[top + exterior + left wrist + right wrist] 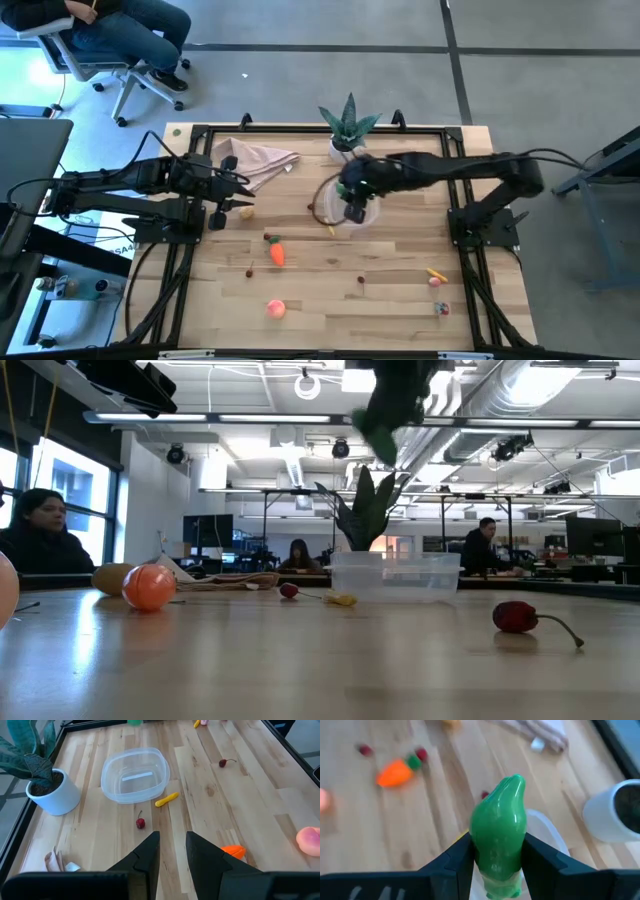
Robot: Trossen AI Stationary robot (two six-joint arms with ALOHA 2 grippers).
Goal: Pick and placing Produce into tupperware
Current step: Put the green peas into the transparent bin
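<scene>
One tupperware (134, 775), one carrot (277, 254), one peach (275, 309), four cherries (140, 823)

Bright overhead lighting, right wrist view blurred

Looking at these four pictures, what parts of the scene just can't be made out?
- High view: the clear container is mostly hidden under the right end effector.
- Low view: the green pod is cut off by the top edge and blurred.
- High view: the small pieces near the right corner are too small to identify.
- Left wrist view: the carrot is partly hidden behind the left end effector.
</scene>
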